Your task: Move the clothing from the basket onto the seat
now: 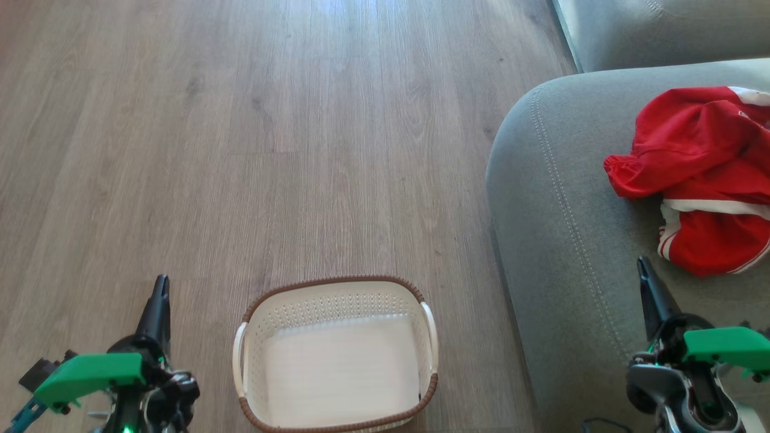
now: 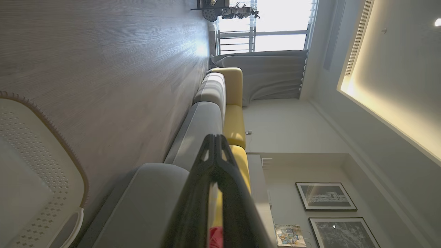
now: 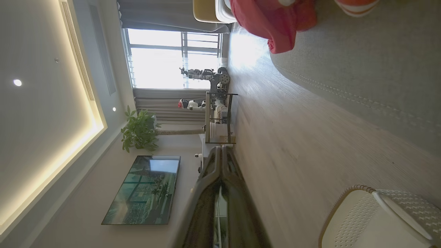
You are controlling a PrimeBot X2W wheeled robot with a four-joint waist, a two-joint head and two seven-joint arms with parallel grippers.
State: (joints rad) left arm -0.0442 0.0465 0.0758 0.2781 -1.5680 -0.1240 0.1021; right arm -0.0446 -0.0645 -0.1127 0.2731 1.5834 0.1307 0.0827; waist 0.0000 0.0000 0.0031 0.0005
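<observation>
The red clothing [image 1: 704,174] with white stripe trim lies crumpled on the grey seat [image 1: 559,210] at the right; the right wrist view has the clothing [image 3: 275,20] at its top. The cream basket [image 1: 337,294] stands on the floor at bottom centre, with nothing inside it. My left gripper [image 1: 160,285] hangs shut over the floor left of the basket, holding nothing. My right gripper [image 1: 643,264] is shut above the seat, just below the clothing and apart from it. Both wrist views show the fingertips [image 2: 215,137] pressed together [image 3: 220,148].
Wooden floor [image 1: 271,138] spreads across the left and centre. A second grey cushion [image 1: 649,30] sits at the top right. The wrist views show a yellow sofa section [image 2: 234,117], a wall screen [image 3: 148,193], a potted plant [image 3: 139,131] and a shelf by the window [image 3: 218,117].
</observation>
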